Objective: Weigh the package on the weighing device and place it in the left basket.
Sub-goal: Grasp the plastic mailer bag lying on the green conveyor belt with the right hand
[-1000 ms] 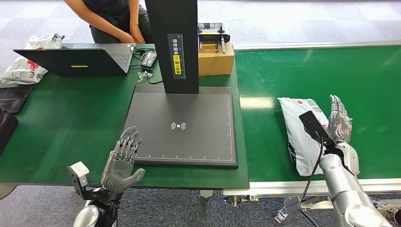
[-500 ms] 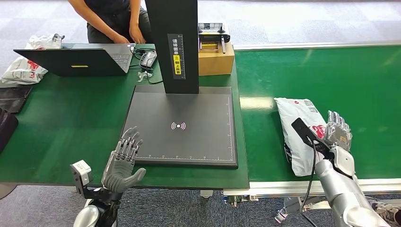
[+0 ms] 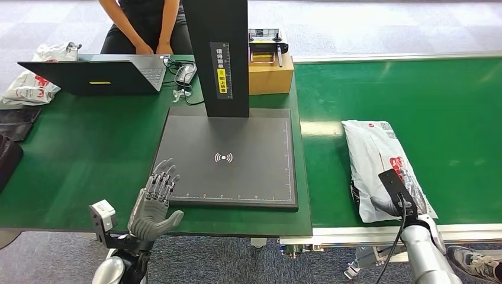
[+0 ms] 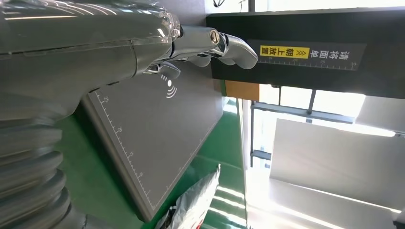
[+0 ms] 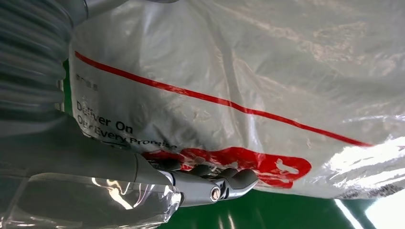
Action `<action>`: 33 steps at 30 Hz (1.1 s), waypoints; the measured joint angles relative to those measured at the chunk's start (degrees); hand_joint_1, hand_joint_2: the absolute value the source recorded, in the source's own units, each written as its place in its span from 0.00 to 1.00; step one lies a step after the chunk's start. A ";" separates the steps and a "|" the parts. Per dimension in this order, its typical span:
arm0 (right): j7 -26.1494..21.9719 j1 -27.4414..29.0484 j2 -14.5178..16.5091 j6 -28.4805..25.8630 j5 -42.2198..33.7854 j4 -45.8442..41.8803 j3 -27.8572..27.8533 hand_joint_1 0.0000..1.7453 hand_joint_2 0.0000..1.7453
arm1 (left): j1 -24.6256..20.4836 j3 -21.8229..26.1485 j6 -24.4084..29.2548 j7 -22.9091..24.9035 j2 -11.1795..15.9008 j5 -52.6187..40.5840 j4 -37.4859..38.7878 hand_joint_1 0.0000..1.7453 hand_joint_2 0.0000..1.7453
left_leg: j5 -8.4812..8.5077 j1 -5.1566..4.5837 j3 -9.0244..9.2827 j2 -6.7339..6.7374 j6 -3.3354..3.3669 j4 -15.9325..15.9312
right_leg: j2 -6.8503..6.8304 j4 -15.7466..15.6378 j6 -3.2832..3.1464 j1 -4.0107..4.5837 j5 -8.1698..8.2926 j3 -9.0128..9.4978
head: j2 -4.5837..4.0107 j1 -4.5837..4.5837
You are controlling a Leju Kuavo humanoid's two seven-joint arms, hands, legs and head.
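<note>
The package [image 3: 376, 161], a white plastic mailer with red print, lies on the green conveyor belt [image 3: 414, 94] right of the weighing device. My right hand [image 3: 392, 205] is down on its near end. In the right wrist view the fingers [image 5: 224, 183] lie bent against the package [image 5: 267, 81] by its red print; whether they grip it is unclear. The weighing device's dark plate [image 3: 228, 157] lies bare under its black column [image 3: 216, 56]. My left hand [image 3: 155, 202] hovers open at the plate's front left corner, its fingers [image 4: 210, 43] spread over the plate [image 4: 157, 133].
A laptop [image 3: 95, 74], cables and a cardboard box [image 3: 270, 74] stand behind the plate. A person [image 3: 142, 23] sits at the far side by the laptop. White bags [image 3: 29, 89] and a dark object [image 3: 7, 155] lie at the table's left edge.
My right hand has drawn back along the package from its far part to its near end and dropped onto it. The package has slid slightly left. The left hand stays put.
</note>
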 joint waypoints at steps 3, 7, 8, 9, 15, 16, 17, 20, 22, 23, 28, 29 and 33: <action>0.02 2.33 0.96 0.26 -1.60 -2.65 -1.09 0.00 1.00 | -0.24 -0.36 0.06 -0.05 0.00 -0.06 0.04 0.00 1.00 | 0.00 0.00 0.00 0.00 0.00 0.00 | 0.00 0.00 0.00 0.00 0.00 0.00 | 0.00 0.01; -0.66 4.03 1.93 1.97 -4.89 -4.62 -2.69 0.34 1.00 | -0.89 -0.70 0.39 -0.15 0.00 -0.11 0.32 0.00 1.00 | 0.00 0.00 0.02 0.00 0.00 0.00 | 0.01 0.00 0.00 0.00 0.00 0.01 | 0.00 0.00; -1.09 4.33 2.13 2.72 -5.96 -4.88 -3.08 0.56 1.00 | -1.05 -0.73 0.45 -0.17 0.00 -0.11 0.40 0.00 1.00 | 0.00 0.00 0.02 0.00 0.00 0.00 | 0.01 0.00 0.00 0.00 0.00 0.01 | 0.00 0.00; -1.59 4.58 2.31 3.56 -7.11 -5.07 -3.47 0.79 1.00 | -1.19 -0.74 0.48 -0.20 0.00 -0.12 0.49 0.00 1.00 | 0.00 0.00 0.02 0.01 0.00 0.00 | 0.01 0.00 0.00 0.00 0.00 0.01 | 0.00 0.01; -4.12 5.02 2.87 7.73 -14.03 -5.30 -5.53 1.00 1.00 | -1.91 -0.74 0.50 -0.24 0.00 -0.57 0.75 0.00 1.00 | 0.00 0.00 0.04 0.04 0.00 0.00 | 0.06 0.00 0.00 0.00 0.00 0.02 | 0.00 0.00; -4.28 5.02 2.91 8.11 -14.71 -5.30 -5.77 1.00 1.00 | -2.03 -0.74 0.50 -0.22 0.00 -0.61 0.78 0.00 1.00 | 0.00 0.00 0.04 0.05 0.00 0.00 | 0.06 0.00 0.00 0.00 0.00 0.02 | 0.00 0.00; -4.42 5.01 2.93 8.44 -15.25 -5.30 -5.97 1.00 1.00 | -2.14 -0.74 0.50 -0.20 0.00 -0.63 0.79 0.00 1.00 | 0.00 0.00 0.04 0.05 0.00 0.00 | 0.07 0.00 0.00 0.00 0.00 0.02 | 0.00 0.00; -4.67 5.02 2.96 9.03 -16.23 -5.39 -6.25 1.00 1.00 | -2.28 -0.74 0.50 -0.15 0.00 -0.68 0.81 0.00 1.00 | 0.00 0.00 0.05 0.05 0.00 0.00 | 0.07 0.00 0.00 0.00 0.00 0.02 | 0.00 0.00; -4.74 5.02 2.97 9.29 -16.52 -5.44 -6.29 1.00 1.00 | -2.28 -0.74 0.49 -0.14 0.00 -0.70 0.81 0.00 1.00 | 0.00 0.00 0.06 0.06 0.00 0.00 | 0.07 0.00 0.00 0.00 0.00 0.02 | 0.00 0.00; -4.77 5.03 2.98 9.46 -16.72 -5.45 -6.30 1.00 1.00 | -2.28 -0.74 0.49 -0.14 0.00 -0.72 0.81 0.00 1.00 | 0.00 0.00 0.06 0.06 0.00 0.00 | 0.07 0.00 0.00 0.00 0.00 0.02 | 0.00 0.00; -4.91 5.35 3.03 10.03 -18.25 -6.09 -6.30 1.00 1.00 | -2.24 -0.74 0.45 -0.04 -0.01 -1.00 0.81 0.00 1.00 | 0.00 0.00 0.05 0.06 0.00 0.00 | 0.07 0.00 0.00 0.00 0.00 0.02 | 0.00 0.00; -4.93 5.48 3.04 9.98 -18.39 -6.32 -6.30 1.00 1.00 | -2.23 -0.74 0.45 -0.03 -0.01 -1.02 0.81 0.00 1.00 | 0.00 0.00 0.05 0.06 0.00 0.00 | 0.06 0.00 0.00 0.00 0.00 0.02 | 0.00 0.00; -5.15 6.37 3.27 8.68 -18.25 -7.86 -6.30 1.00 1.00 | -2.19 -0.73 0.45 0.01 -0.07 -1.07 0.81 0.00 1.00 | 0.00 0.00 0.03 0.04 0.00 0.00 | 0.05 0.00 0.00 0.00 0.00 0.01 | 0.00 0.00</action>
